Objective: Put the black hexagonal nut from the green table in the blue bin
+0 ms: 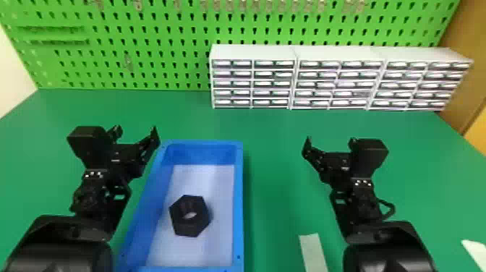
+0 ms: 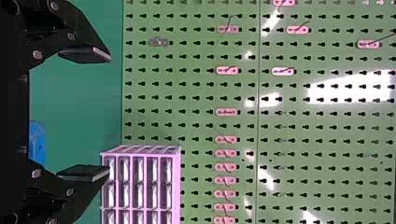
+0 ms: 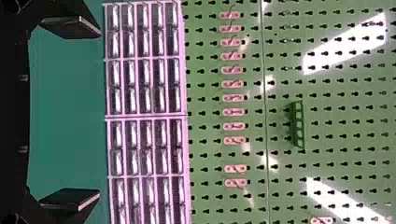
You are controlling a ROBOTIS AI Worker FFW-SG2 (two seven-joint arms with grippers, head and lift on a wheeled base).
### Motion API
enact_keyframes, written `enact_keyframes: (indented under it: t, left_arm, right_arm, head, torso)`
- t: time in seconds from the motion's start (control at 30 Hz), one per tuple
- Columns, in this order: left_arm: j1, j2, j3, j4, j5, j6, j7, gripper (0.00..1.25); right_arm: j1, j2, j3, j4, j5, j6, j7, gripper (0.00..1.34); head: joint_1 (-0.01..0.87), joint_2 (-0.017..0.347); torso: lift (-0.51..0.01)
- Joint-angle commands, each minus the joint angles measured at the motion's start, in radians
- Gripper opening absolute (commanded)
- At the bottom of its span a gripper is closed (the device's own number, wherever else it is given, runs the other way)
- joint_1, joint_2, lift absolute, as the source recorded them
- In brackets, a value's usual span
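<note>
The black hexagonal nut (image 1: 189, 216) lies inside the blue bin (image 1: 238, 202), on its pale floor. Left of the bin's far end is my left gripper (image 1: 137, 132), raised above the table and holding nothing; its fingers stand wide apart in the left wrist view, where the left gripper (image 2: 86, 113) faces the pegboard. My right gripper (image 1: 329, 141) is over the green table (image 1: 275, 173), well to the right of the bin. In the right wrist view the right gripper (image 3: 74, 113) is open, with nothing between its fingers.
White drawer cabinets (image 1: 336, 83) stand at the back right against a green pegboard (image 1: 152, 47). A pale strip (image 1: 313, 253) lies on the table near the right forearm, and another pale piece (image 1: 476, 253) is at the right edge.
</note>
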Motion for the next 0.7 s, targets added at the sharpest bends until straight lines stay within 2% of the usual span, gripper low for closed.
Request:
enact_keyframes:
  t: [0.0, 0.67]
  left_arm:
    - [0.001, 0.000, 0.000, 0.000, 0.001, 0.000, 0.000, 0.84]
    - [0.001, 0.000, 0.000, 0.000, 0.004, 0.000, 0.000, 0.84]
  right_arm:
    - [0.001, 0.000, 0.000, 0.000, 0.001, 0.004, 0.000, 1.24]
    - [-0.001, 0.005, -0.003, -0.006, -0.002, 0.010, 0.000, 1.24]
  head:
    - [0.686, 0.052]
    - [0.686, 0.052]
  torso:
    - [-0.097]
    - [-0.097]
